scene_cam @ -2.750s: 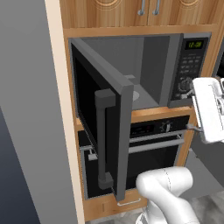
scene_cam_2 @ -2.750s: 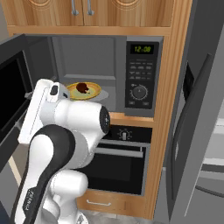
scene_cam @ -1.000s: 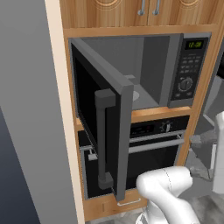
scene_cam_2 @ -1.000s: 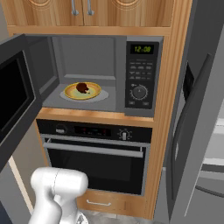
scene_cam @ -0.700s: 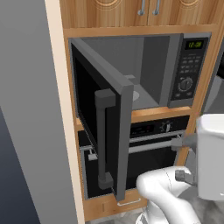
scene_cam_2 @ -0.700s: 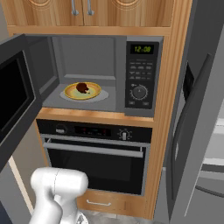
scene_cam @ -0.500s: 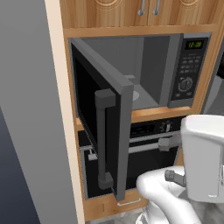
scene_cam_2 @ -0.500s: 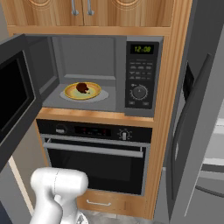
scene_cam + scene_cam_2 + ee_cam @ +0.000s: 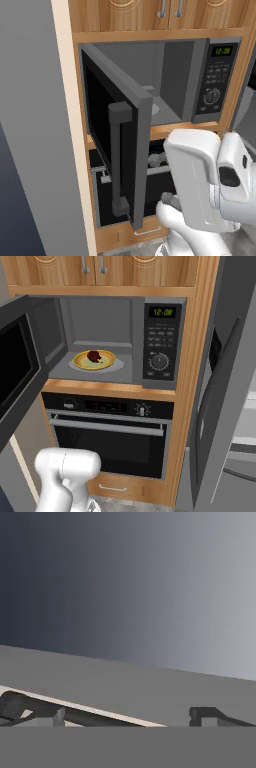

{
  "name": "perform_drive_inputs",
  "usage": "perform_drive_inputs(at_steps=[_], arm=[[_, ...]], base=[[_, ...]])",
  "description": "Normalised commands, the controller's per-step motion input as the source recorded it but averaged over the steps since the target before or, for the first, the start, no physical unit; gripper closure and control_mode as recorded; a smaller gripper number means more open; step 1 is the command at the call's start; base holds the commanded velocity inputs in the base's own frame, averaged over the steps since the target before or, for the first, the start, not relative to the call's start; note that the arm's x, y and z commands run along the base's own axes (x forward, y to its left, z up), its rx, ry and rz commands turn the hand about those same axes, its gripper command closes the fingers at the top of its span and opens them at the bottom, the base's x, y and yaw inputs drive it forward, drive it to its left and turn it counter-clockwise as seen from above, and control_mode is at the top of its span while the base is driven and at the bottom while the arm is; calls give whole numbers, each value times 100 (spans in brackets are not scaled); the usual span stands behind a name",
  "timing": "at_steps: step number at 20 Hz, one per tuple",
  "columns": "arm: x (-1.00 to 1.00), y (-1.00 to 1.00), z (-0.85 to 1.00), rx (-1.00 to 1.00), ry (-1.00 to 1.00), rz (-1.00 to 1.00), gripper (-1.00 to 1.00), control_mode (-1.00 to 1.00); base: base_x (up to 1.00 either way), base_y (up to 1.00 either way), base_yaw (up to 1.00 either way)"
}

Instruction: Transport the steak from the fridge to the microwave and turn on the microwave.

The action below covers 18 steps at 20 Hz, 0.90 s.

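Observation:
The steak [image 9: 93, 356], a dark reddish-brown lump, lies on its plate [image 9: 80, 361] inside the microwave [image 9: 161, 306], left of the button panel with its green clock and round dial [image 9: 159, 361]. The microwave's door [image 9: 119, 150] stands swung wide open to the left, its vertical bar handle [image 9: 115, 155] facing me. My gripper [image 9: 115, 713] is open in the hand view, its two dark fingertips [image 9: 19, 706] far apart with nothing between them, facing a plain grey surface. The fridge [image 9: 244, 421] stands at the right with its dark door [image 9: 220, 406] open.
A black oven [image 9: 110, 433] with a horizontal silver handle sits under the microwave, with a wooden drawer [image 9: 116, 487] below it. Wooden cabinets [image 9: 95, 268] are above. My white forearm [image 9: 200, 185] fills the lower right of the left base view, in front of the oven.
The arm has pulled away from the microwave, leaving the steak and plate inside. In the last second its white forearm has swung further left in the left base view.

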Motion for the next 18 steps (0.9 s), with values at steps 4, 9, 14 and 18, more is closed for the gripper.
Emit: perform_drive_inputs(at_steps=[4,9,14,18], arm=[[30,24,-16,2,8,-7,-100,-100],[21,18,-15,1,5,-8,-100,-100],[26,5,-22,0,5,-12,-100,-100],[27,1,-16,0,2,-13,-100,-100]], base=[[0,0,0],[0,0,0],[0,0,0],[0,0,0]])
